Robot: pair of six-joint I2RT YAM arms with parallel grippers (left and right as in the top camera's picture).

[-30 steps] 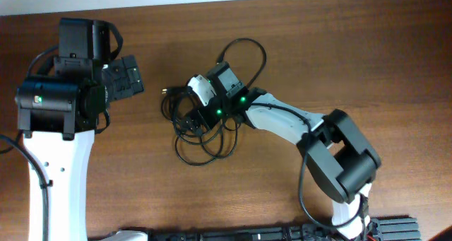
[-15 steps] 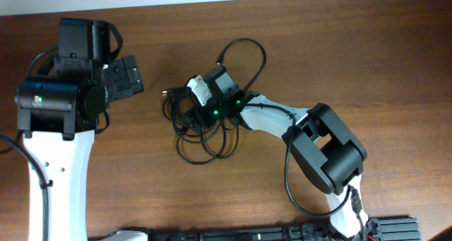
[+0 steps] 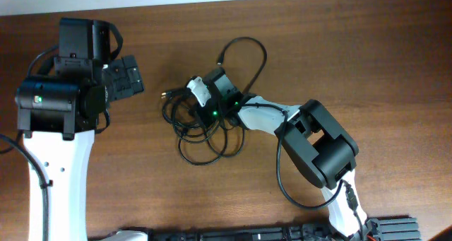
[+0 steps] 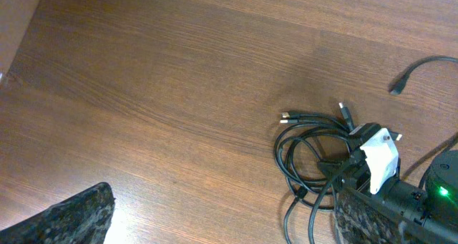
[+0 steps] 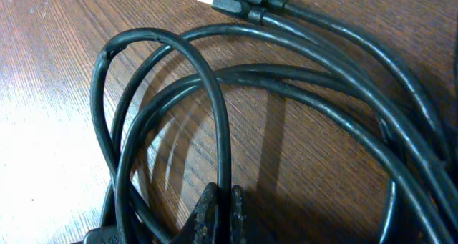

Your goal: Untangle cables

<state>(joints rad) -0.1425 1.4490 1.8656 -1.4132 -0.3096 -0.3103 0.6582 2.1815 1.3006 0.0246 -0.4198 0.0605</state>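
Note:
Several black cables (image 3: 176, 117) lie tangled at the table's middle, and one long loop (image 3: 247, 39) arcs away toward the far side. My right gripper (image 3: 191, 119) reaches into the tangle from the right. The right wrist view shows it (image 5: 222, 201) shut on one curved cable strand (image 5: 222, 129), which is pinched between the fingertips. Two plug ends (image 5: 229, 2) lie just beyond. My left gripper (image 3: 131, 75) hangs open to the left of the tangle, well apart from it. In the left wrist view its fingers (image 4: 79, 215) hold nothing, and the cables (image 4: 300, 140) lie to the right.
The brown wooden table (image 3: 367, 64) carries nothing but the cables. The right arm's white link (image 3: 265, 117) and black elbow (image 3: 318, 145) stretch across the middle right. A black base rail (image 3: 282, 234) runs along the near edge.
My right gripper has shut on a cable strand in the tangle. The right arm's elbow has swung left, closer to the cables. The left arm has not moved.

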